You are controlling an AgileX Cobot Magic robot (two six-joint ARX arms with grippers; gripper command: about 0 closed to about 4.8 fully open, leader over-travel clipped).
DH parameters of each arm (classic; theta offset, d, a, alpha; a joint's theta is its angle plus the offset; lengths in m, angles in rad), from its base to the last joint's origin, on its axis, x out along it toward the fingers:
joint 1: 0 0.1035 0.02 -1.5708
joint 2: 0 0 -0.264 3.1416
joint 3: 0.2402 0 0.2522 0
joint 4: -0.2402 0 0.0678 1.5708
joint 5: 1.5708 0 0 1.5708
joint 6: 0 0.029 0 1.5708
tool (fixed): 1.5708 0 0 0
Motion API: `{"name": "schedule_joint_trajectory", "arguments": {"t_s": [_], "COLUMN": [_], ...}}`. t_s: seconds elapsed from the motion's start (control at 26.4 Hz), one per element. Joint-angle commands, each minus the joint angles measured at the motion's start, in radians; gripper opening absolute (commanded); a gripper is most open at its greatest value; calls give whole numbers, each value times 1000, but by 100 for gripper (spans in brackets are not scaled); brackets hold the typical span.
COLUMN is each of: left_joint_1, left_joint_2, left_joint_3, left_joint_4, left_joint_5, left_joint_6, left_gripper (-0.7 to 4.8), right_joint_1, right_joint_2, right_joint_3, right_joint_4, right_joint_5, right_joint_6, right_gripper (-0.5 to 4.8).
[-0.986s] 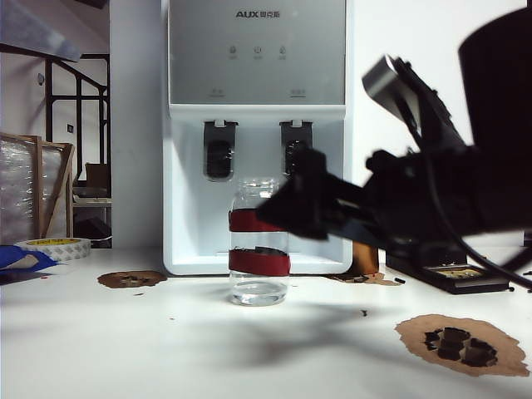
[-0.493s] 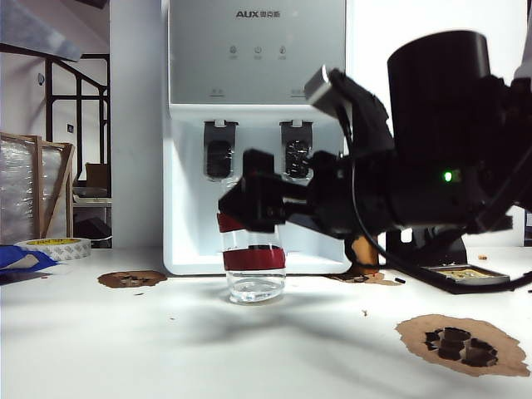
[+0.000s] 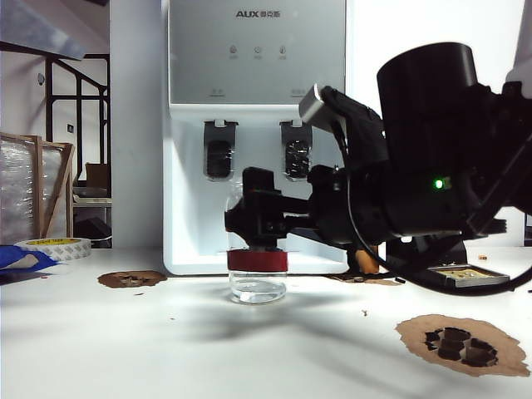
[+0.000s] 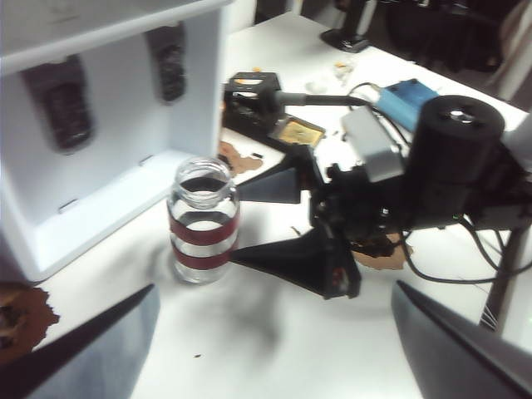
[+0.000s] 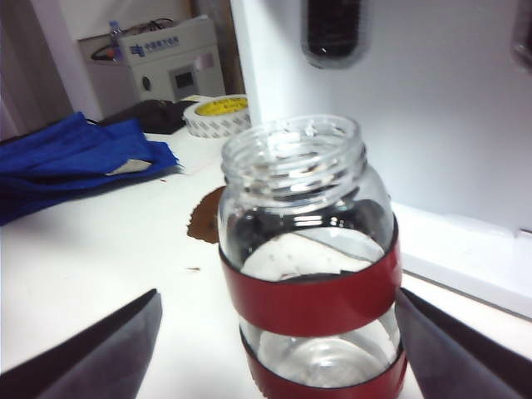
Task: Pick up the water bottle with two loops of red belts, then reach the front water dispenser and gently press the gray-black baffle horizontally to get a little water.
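Bottle, clear glass with two red bands, upright on the white table in front of the water dispenser; in the exterior view its neck and upper band are hidden behind the right gripper, only the lower band and base showing; right gripper fingers spread wide, one on each side of the bottle, apart from the glass in the left wrist view, nothing clamped; in the right wrist view only the two dark finger edges show at the lower corners, tips cut off, bottle between them; left gripper likewise open and empty, well back from the bottle, its fingers blurred and cut by the frame; just seen at the top-left corner in the exterior view; gray-black lever on the dispenser just above and behind the right gripper, partly covered by the arm's camera housing; matching left lever fully visible; tape roll and blue cloth far to the side, cloth cut off at the edge.
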Motion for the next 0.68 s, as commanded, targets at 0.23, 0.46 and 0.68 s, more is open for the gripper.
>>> {"name": "schedule_joint_trajectory", "arguments": {"t_s": [0.23,0.46,0.68], "left_joint_1": [-31,-31,-31], "left_joint_2": [-1,-1,-1], "left_joint_3": [5,5,5], "left_joint_4": [0,-5,-6], "left_joint_5": [0,0,0], "left_joint_6": [2,2,2], "left_gripper": [463,463,463], "right_joint_1": [1,1,0], "right_joint_2": [2,35,39], "right_joint_3": [25,31,60], "right_joint_4": [-38,-76,-36], "right_joint_5": [37,45,58], "right_joint_6": [0,23,25], "right_gripper": [479,479,479]}}
